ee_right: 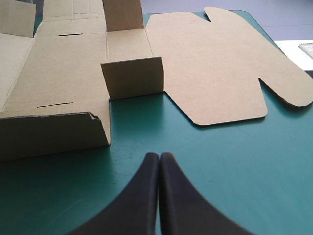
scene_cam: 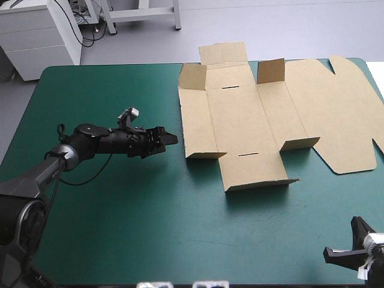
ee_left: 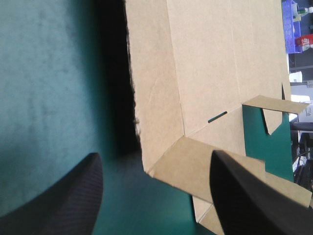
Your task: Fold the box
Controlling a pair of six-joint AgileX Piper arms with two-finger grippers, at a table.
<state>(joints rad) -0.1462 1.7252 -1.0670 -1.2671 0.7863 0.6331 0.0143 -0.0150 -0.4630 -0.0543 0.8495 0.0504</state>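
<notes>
The brown box point(scene_cam: 252, 114) lies as a cut sheet on the teal-green table, several small flaps standing partly raised and its wide lid flat toward the right edge. My left gripper point(scene_cam: 170, 140) hovers just left of the sheet's left panel, open, with nothing between its fingers. In the left wrist view the box point(ee_left: 205, 73) lies just ahead of that gripper point(ee_left: 156, 196), a raised corner flap near one finger. My right gripper point(scene_cam: 345, 247) sits at the table's near right corner, shut and empty. The right wrist view shows it point(ee_right: 160, 159) pointing at the box point(ee_right: 205, 63) from a distance.
Bare teal-green cover point(scene_cam: 150, 228) stretches across the near half of the table between the two arms. A white cabinet point(scene_cam: 36, 36) stands beyond the far left corner.
</notes>
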